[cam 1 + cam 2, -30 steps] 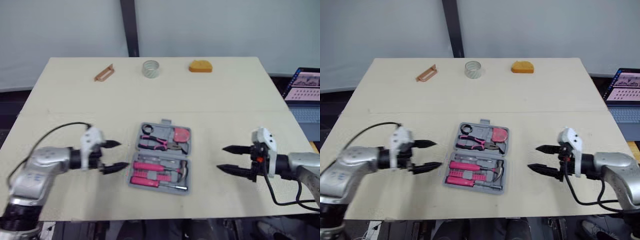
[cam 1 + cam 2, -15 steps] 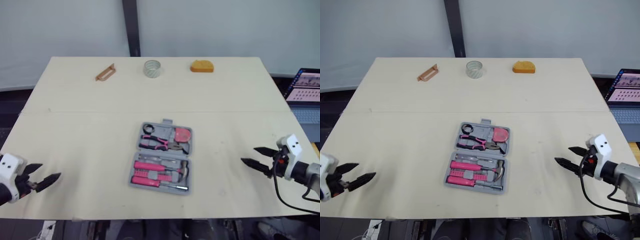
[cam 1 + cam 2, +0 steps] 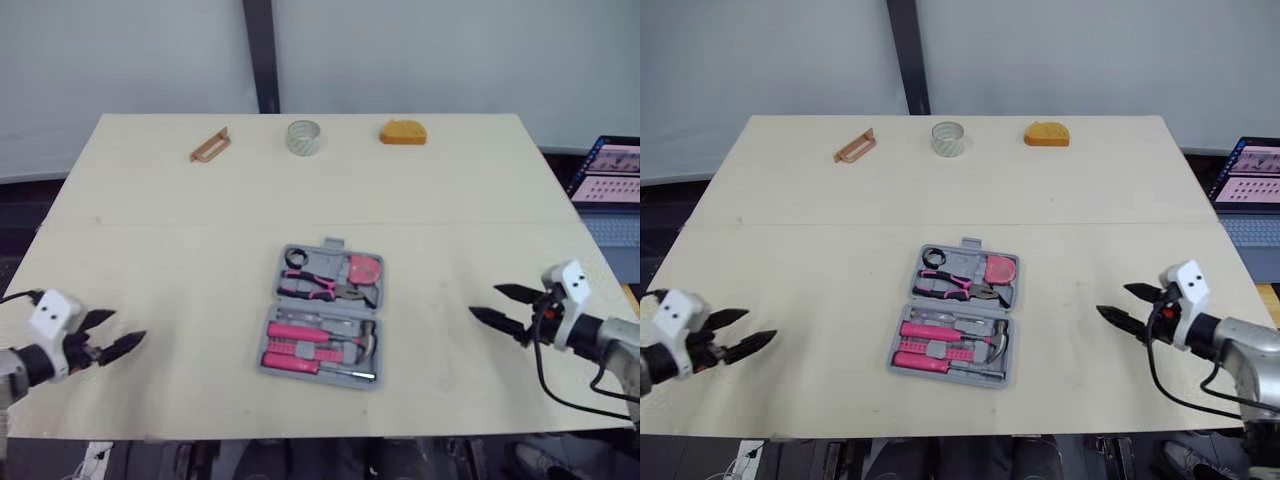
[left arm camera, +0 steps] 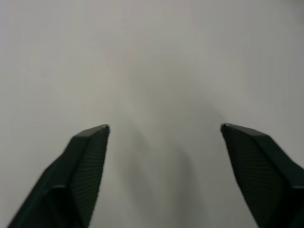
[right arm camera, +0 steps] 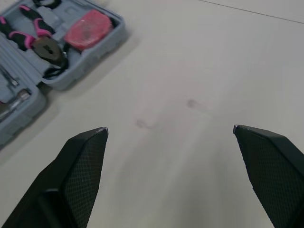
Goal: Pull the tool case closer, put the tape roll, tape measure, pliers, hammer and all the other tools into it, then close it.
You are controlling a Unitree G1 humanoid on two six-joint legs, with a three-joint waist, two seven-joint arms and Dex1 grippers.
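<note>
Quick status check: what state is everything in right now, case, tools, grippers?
Case: open, flat, pink tools seated inside.
Tape roll: in the open case.
Tape measure: in the open case.
Brown tool: loose, at far edge.
Left gripper: open, empty.
Right gripper: open, empty.
Laptop: screen lit.

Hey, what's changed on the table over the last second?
Both claws pulled away from the open tool case: the left claw out to the robot's left, the right claw out to its right, then crept slightly back inward, both open and empty. The case, tape roll and tape measure stayed put.
</note>
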